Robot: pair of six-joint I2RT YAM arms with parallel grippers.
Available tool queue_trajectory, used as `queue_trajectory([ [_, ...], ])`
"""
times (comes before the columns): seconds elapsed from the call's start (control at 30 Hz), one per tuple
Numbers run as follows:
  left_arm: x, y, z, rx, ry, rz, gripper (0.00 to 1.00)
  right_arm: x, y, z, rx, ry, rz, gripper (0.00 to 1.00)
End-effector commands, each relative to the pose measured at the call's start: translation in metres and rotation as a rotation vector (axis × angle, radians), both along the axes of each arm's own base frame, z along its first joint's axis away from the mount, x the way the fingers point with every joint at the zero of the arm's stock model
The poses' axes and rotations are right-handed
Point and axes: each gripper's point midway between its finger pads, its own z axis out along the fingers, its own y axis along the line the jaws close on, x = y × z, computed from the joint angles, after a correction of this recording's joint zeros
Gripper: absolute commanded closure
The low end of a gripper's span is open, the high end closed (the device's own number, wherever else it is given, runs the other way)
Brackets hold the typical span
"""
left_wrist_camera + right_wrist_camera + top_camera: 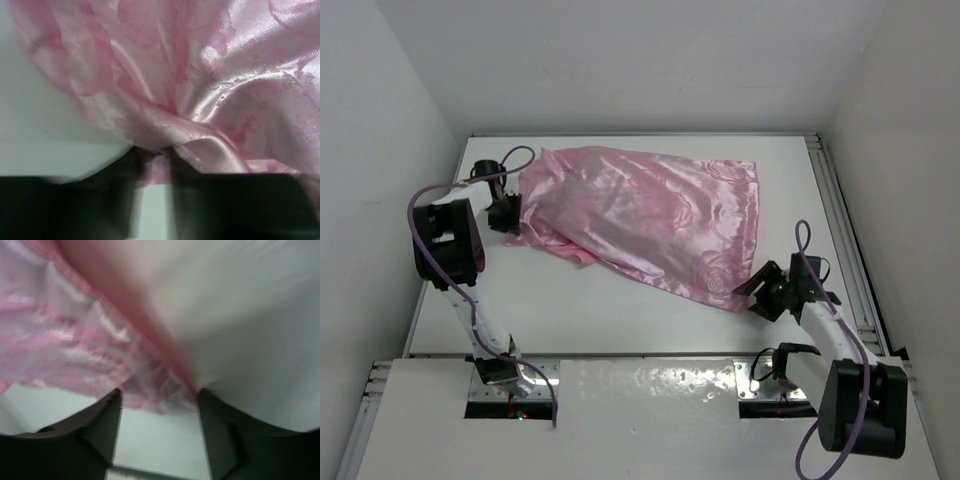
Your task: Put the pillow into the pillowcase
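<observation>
Left gripper sits at the far-left corner of the pillowcase, right gripper at its near-right mouth. Left wrist: jaws narrow, pinching satin. Right wrist: jaws wide astride the hem, no pillow inside. Best grab hem only, tug rightward evenly.

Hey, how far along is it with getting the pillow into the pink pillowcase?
Looks hardly started: from above the pillowcase lies flat, with nothing cream outside it. In hand: the left gripper pinches one end's fabric, and the right gripper stands open at the hem, where the white table top shows in the wrist view. Left: probably getting the pillow in.
</observation>
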Motion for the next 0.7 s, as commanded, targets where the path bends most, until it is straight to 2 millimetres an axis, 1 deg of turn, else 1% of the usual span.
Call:
queue_trajectory([
  [0.0, 0.003, 0.005, -0.007, -0.036, -0.005, 0.013, 0.93, -0.012, -0.014, -0.027, -0.074, 0.086, -0.052, 0.43],
  [0.03, 0.002, 0.007, -0.006, -0.038, -0.004, 0.019, 1.0, -0.009, -0.013, -0.027, -0.068, 0.078, -0.051, 0.52],
  [0.1, 0.001, 0.011, 0.001, -0.059, -0.019, 0.023, 1.0, -0.008, -0.01, -0.029, -0.042, 0.096, -0.045, 0.74],
  [0.13, -0.001, 0.012, 0.006, -0.062, -0.017, 0.019, 1.0, -0.005, -0.007, -0.027, -0.026, 0.089, -0.042, 0.98],
  [0.17, -0.001, 0.017, 0.018, -0.065, -0.042, 0.025, 1.0, 0.0, -0.003, -0.02, 0.003, 0.074, -0.031, 1.0],
  [0.2, -0.003, 0.017, 0.024, -0.074, -0.045, 0.023, 1.0, 0.006, -0.001, -0.013, 0.017, 0.049, -0.026, 1.0],
  [0.23, -0.002, 0.021, 0.034, -0.073, -0.07, 0.017, 1.0, 0.013, 0.001, -0.004, 0.03, 0.017, -0.018, 1.0],
  [0.27, -0.001, 0.027, 0.054, -0.075, -0.116, 0.023, 1.0, 0.034, 0.001, 0.021, 0.042, -0.067, -0.015, 1.0],
  [0.3, -0.004, 0.027, 0.064, -0.078, -0.116, 0.01, 1.0, 0.044, 0.0, 0.036, 0.043, -0.105, -0.019, 1.0],
  [0.33, -0.002, 0.029, 0.078, -0.076, -0.14, 0.003, 1.0, 0.055, -0.001, 0.054, 0.044, -0.144, -0.021, 1.0],
  [0.37, 0.01, 0.034, 0.115, -0.066, -0.222, -0.009, 1.0, 0.083, -0.007, 0.097, 0.032, -0.252, -0.025, 1.0],
  [0.4, 0.009, 0.033, 0.133, -0.068, -0.232, -0.022, 1.0, 0.096, -0.01, 0.124, 0.032, -0.305, -0.025, 1.0],
  [0.43, 0.014, 0.034, 0.155, -0.063, -0.275, -0.036, 1.0, 0.106, -0.011, 0.146, 0.035, -0.347, -0.013, 1.0],
  [0.47, 0.028, 0.036, 0.204, -0.042, -0.383, -0.057, 1.0, 0.129, -0.016, 0.204, 0.034, -0.475, -0.001, 1.0],
  [0.5, 0.027, 0.035, 0.225, -0.039, -0.407, -0.067, 1.0, 0.138, -0.018, 0.227, 0.039, -0.507, 0.002, 1.0],
  [0.53, 0.031, 0.036, 0.249, -0.022, -0.457, -0.076, 1.0, 0.146, -0.02, 0.251, 0.045, -0.553, 0.008, 1.0],
  [0.57, 0.035, 0.037, 0.294, 0.012, -0.544, -0.085, 1.0, 0.157, -0.028, 0.3, 0.028, -0.651, 0.001, 1.0],
  [0.6, 0.035, 0.036, 0.314, 0.027, -0.58, -0.091, 1.0, 0.161, -0.03, 0.317, 0.042, -0.668, 0.005, 1.0],
  [0.63, 0.033, 0.037, 0.336, 0.049, -0.623, -0.095, 1.0, 0.163, -0.033, 0.354, 0.037, -0.742, 0.004, 1.0],
  [0.67, 0.029, 0.037, 0.352, 0.058, -0.65, -0.094, 1.0, 0.163, -0.038, 0.367, 0.034, -0.765, -0.011, 1.0],
])
